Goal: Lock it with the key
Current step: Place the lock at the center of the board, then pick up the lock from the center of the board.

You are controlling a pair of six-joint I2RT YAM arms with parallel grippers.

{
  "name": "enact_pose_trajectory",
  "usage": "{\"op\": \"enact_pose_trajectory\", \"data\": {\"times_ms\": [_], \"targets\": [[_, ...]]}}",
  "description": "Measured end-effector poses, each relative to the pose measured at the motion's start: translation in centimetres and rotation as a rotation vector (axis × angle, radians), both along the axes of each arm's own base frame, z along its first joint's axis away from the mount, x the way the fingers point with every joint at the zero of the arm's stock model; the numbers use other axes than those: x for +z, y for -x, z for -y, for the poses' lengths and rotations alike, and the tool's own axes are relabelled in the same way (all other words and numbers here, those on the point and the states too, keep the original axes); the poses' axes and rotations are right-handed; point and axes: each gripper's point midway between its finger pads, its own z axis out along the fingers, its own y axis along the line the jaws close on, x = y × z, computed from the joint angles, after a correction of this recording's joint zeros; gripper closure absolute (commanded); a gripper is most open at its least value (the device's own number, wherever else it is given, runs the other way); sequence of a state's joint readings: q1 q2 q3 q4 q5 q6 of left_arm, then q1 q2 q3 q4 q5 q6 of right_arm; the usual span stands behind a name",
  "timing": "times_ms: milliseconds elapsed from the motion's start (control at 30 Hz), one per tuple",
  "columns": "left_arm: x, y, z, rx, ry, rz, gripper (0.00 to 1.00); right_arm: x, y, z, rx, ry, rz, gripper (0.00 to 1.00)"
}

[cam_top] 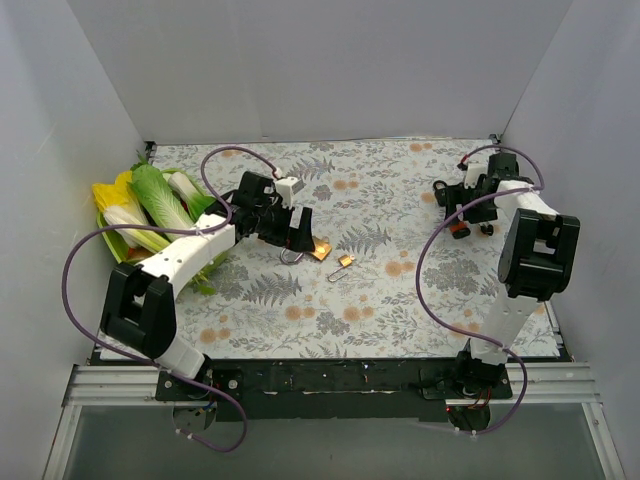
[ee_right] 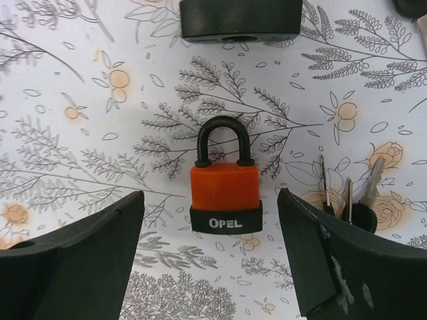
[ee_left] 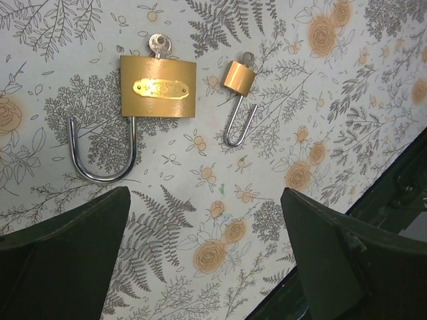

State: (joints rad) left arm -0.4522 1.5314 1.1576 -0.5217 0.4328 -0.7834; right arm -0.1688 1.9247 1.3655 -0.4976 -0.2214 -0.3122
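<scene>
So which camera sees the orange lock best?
Right wrist view: the orange padlock with black shackle sits centred, OPEL label readable. Top view shows at most an orange speck; left wrist view misses it.

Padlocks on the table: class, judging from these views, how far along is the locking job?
Done: the orange padlock looks shut, its keys lying beside it. In hand: nothing; the left gripper and right gripper are open, empty. Left: the large brass padlock and small brass padlock have keys inserted but open shackles.
</scene>
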Motion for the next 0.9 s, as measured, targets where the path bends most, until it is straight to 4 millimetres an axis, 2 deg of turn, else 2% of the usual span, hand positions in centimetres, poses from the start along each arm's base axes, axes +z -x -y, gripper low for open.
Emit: {"op": "enact_pose_trajectory", "data": {"times_ms": [167, 400, 500, 600, 733, 900], "targets": [[-2.4, -0.1, -0.1, -0.016, -0.032, -0.026, 0.04, 3.3, 0.1, -0.9, 0.025, -0.037, 0.055, 0.10], [-7.4, -0.5, 0.7, -0.042, -0.156, -0.035, 0.04, 10.5, 0.0, -2.6, 0.090, -0.089, 0.228, 0.07], [-9.3, -0.5, 1.2, -0.061, -0.217, -0.029, 0.02, 12.6, 0.2, -3.5, 0.124, -0.110, 0.281, 0.07], [-11.1, -0.9, 1.7, -0.072, -0.278, -0.019, 0.02, 13.6, 0.5, -4.2, 0.149, -0.130, 0.304, 0.06], [-10.7, -2.1, 2.8, -0.061, -0.297, 0.045, 0.04, 13.9, 0.6, -4.7, 0.165, -0.140, 0.311, 0.06], [-11.6, -3.5, 3.3, -0.041, -0.351, 0.093, 0.08, 13.8, 0.7, -4.8, 0.168, -0.146, 0.308, 0.06]]}}
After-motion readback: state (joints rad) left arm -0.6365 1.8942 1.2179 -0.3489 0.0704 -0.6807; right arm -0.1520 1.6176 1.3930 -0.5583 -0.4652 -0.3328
